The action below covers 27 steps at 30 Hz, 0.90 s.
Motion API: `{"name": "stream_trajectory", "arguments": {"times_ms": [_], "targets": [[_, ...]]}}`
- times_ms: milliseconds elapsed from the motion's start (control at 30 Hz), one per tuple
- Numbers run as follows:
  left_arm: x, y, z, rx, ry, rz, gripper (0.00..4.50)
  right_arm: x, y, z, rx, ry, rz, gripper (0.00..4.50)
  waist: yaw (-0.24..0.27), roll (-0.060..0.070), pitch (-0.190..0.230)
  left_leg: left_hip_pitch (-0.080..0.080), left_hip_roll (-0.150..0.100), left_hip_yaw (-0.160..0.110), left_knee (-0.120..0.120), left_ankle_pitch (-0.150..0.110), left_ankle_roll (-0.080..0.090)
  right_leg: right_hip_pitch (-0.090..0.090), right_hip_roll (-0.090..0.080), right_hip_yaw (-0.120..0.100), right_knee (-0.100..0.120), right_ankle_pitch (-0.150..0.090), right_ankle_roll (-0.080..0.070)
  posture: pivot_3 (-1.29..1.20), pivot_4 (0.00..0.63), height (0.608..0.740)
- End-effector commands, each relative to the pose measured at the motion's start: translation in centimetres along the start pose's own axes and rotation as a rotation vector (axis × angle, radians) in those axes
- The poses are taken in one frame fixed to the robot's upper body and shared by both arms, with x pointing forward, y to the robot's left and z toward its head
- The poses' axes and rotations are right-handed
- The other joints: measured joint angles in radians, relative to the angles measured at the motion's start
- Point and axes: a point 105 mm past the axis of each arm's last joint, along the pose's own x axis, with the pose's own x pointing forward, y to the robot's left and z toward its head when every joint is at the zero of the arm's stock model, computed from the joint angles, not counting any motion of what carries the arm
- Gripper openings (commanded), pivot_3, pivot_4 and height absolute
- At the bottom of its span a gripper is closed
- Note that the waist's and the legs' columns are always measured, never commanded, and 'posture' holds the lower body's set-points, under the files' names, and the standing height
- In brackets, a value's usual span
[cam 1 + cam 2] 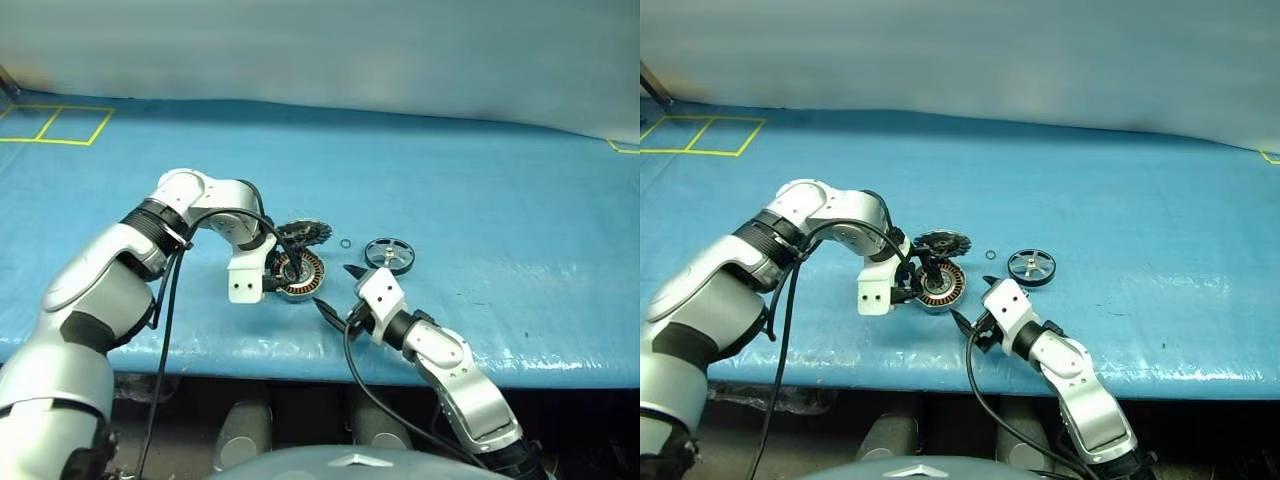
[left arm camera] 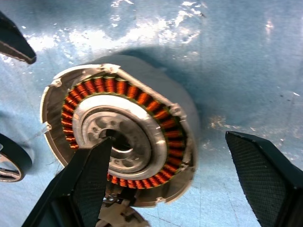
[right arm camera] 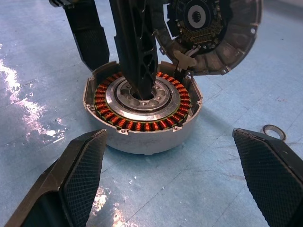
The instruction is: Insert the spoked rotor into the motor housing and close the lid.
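Head views. One motor housing (image 1: 299,273), lying flat, open winding face up, axis vertical, on blue sheeting (image 1: 480,190) marked with yellow tape squares (image 1: 55,125). One lid (image 1: 305,233) just behind it, tilted. One spoked rotor (image 1: 389,254), flat, close beside the right gripper. One small ring (image 1: 345,243) between lid and rotor. Left gripper (image 1: 283,272) points down over the housing; right gripper (image 1: 335,290) just beside it.

Left wrist view. Fingers spread wide; one finger (image 2: 90,184) overlaps the silver hub, the other stands off outside the housing (image 2: 123,132) wall. Nothing gripped.

Right wrist view. Fingers (image 3: 80,175) wide apart, empty; housing (image 3: 142,111) ahead between them, left gripper's finger in its hub.
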Motion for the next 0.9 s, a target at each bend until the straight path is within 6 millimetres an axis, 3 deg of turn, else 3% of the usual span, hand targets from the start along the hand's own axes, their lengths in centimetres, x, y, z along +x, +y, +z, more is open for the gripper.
{"name": "stream_trajectory", "arguments": {"times_ms": [33,267,533,667,733,900], "targets": [[-1.3,1.0,0.2,0.002,0.009,0.067,3.98,0.2,0.0,1.0,-0.014,-0.05,0.003,4.5,-0.002,0.0,0.0,0.0,0.0,0.0,0.0,0.0,0.0,0.0,0.0,0.0,0.0,0.0,0.0,0.0,0.15,0.74],[-3.3,1.2,2.3,-0.13,-0.052,0.142,3.98,0.6,-0.3,1.2,-0.014,-0.06,0.003,4.5,-0.006,0.0,0.0,0.001,0.0,0.0,0.0,0.0,0.0,0.0,0.0,0.0,0.001,-0.001,-0.001,0.0,0.15,0.74],[-4.9,-2.2,4.7,-0.371,-0.061,0.125,3.98,0.7,-1.5,1.3,-0.025,-0.053,-0.018,4.5,-0.008,0.0,0.0,0.003,0.001,0.0,0.0,0.0,0.0,0.001,0.001,0.0,0.002,-0.002,-0.003,0.0,0.15,0.74],[-4.9,-1.3,5.1,-0.643,-0.096,0.382,3.98,0.9,-4.5,0.9,-0.011,-0.02,-0.194,4.5,-0.004,0.001,0.0,0.004,0.001,-0.001,0.0,0.0,0.0,0.003,0.001,0.0,0.001,-0.002,-0.003,0.0,0.15,0.74],[-4.7,-0.8,4.9,-0.778,-0.106,0.479,3.98,1.2,-5.0,0.7,-0.008,-0.003,-0.222,4.5,-0.001,0.0,0.0,0.005,0.001,-0.001,0.0,0.0,0.0,0.005,0.001,0.0,0.001,-0.002,-0.003,0.0,0.15,0.74],[-5.2,0.4,3.4,-1.185,-0.179,0.927,3.98,2.4,-5.2,0.6,0.002,0.046,-0.244,4.5,-0.004,0.001,0.0,0.009,0.001,-0.001,0.0,0.0,0.0,0.007,0.001,0.0,0.001,-0.002,-0.004,0.0,0.15,0.74]]}}
